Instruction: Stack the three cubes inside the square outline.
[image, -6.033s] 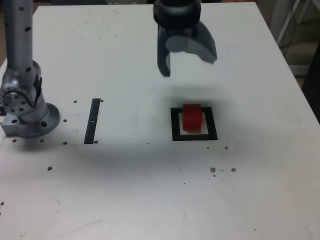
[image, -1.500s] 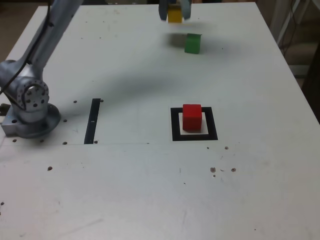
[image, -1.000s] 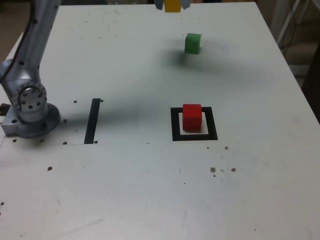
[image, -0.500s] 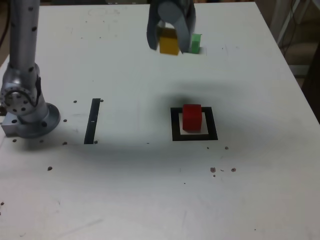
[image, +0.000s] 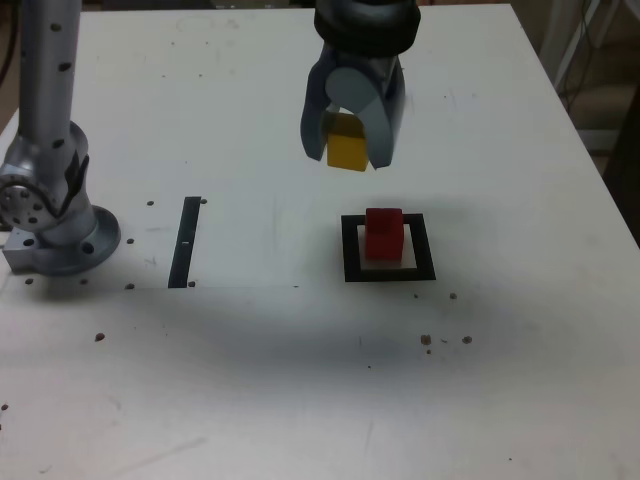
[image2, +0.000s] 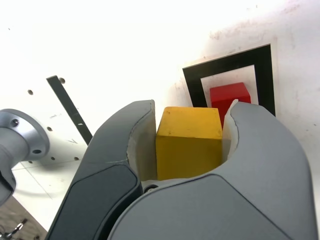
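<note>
Gripper (image: 350, 155): jaws clamped on yellow cube (image: 347, 146), held aloft near red cube (image: 383, 233); red cube sits inside square outline (image: 349, 262); second stacking step, apparently; you must next centre yellow over red, then lower.

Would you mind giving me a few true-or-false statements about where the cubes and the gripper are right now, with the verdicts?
1. The gripper is shut on the yellow cube. True.
2. The red cube sits inside the square outline. True.
3. The yellow cube already rests on top of the red cube. False: it is held in the air, up and toward the exterior view's left of the red cube.
4. The green cube is stacked on the red cube. False: nothing lies on the red cube, and no green cube shows in either view.
5. The thin black strip lies at the exterior view's left of the square outline. True.
</note>
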